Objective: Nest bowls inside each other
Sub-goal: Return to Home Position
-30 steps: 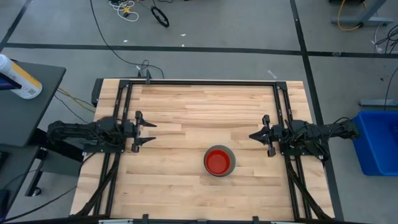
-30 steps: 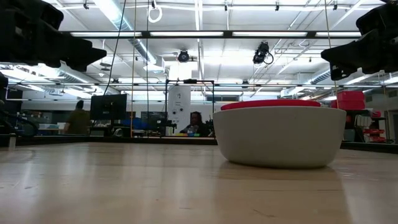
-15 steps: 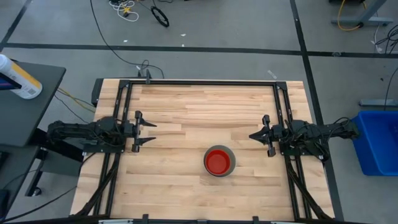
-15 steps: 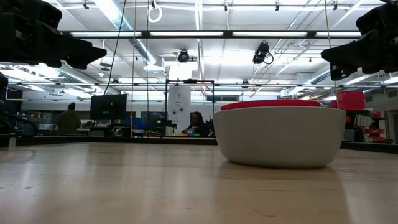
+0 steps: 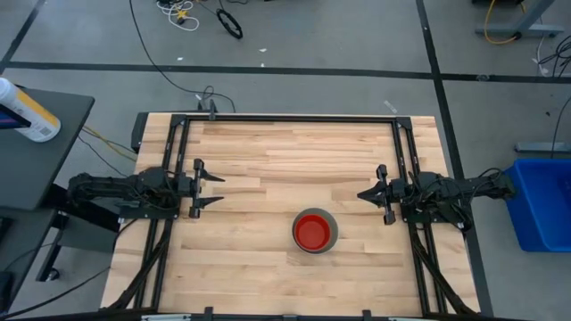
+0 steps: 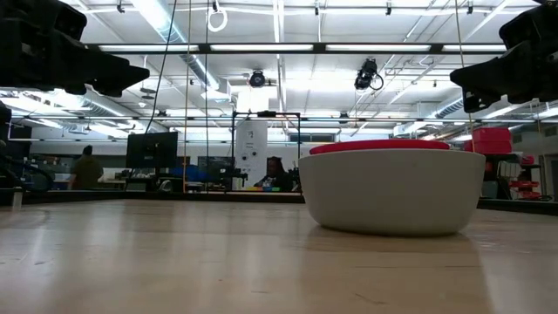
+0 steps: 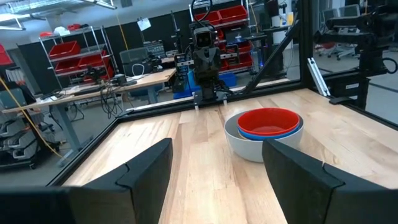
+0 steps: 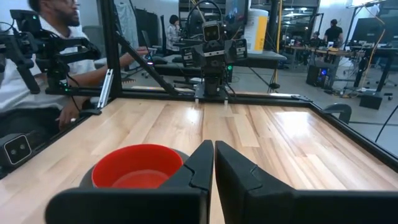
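Note:
The bowls stand as one stack [image 5: 314,232] near the table's middle, toward the near right. A red bowl [image 7: 268,120] sits on top, a blue bowl's rim [image 7: 292,132] shows under it, and the pale grey bowl [image 6: 391,189] holds them, base on the wood. My left gripper [image 5: 214,190] hovers open at the left edge, pointing level across the table, well clear of the stack. My right gripper [image 5: 362,194] is shut at the right edge, also level and clear of the stack.
A black frame [image 5: 294,118] runs round the tabletop. A blue bin [image 5: 544,201] stands on the floor to the right, a side table with a bottle [image 5: 27,111] to the left. A seated person [image 8: 37,81] is beside the table. Bare wood [image 5: 285,152] lies behind the stack.

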